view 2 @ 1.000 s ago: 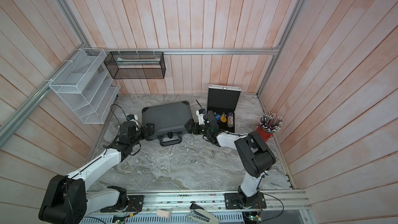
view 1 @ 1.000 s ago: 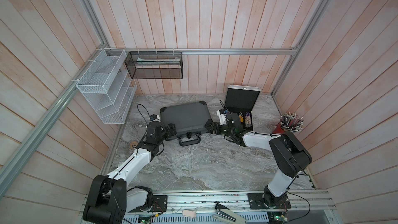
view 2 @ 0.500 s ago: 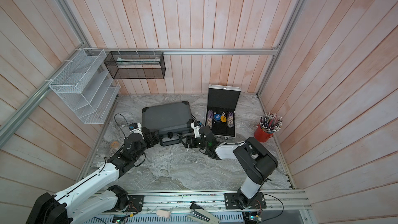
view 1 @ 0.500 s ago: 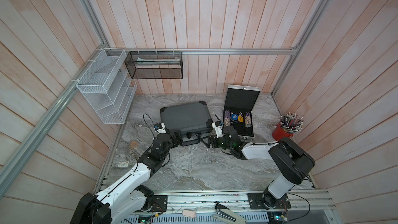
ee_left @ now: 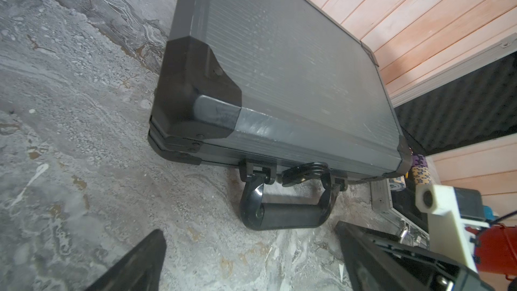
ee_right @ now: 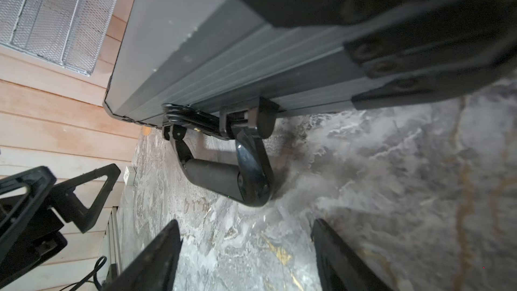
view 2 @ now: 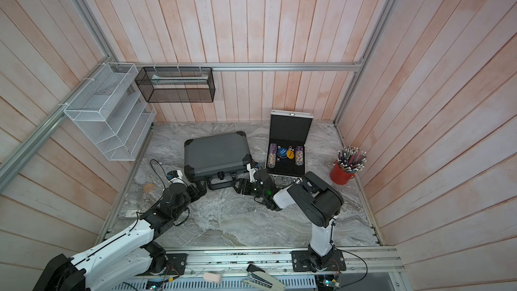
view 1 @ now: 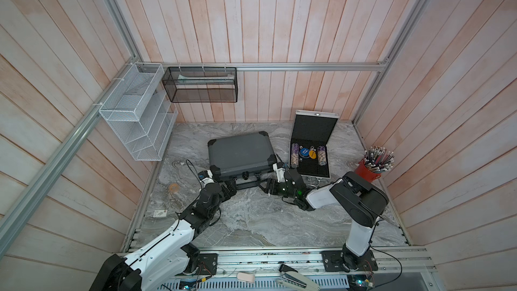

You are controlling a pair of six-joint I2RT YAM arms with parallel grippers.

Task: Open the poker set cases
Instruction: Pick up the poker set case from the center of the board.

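Middle of the bench (view 1: 251, 219): my 2 hands flank the 1 case not yet opened. The left hand (view 1: 231, 188) stands wide open and empty; the right hand (view 1: 268, 187) is open somewhat narrower, also empty. Both sit low, on either side of the black handle (ee_left: 282, 215), which lies flat toward me. I judge they are placed there to reach the latch (ee_left: 305, 173) beside it. Behind, the dark grey case (view 1: 240, 152) lies flat and shut at mid-bench. Further back and to the right, the silver case (view 1: 313, 128) already stands open, lid raised toward the back wall, chips (view 1: 293, 155) showing.
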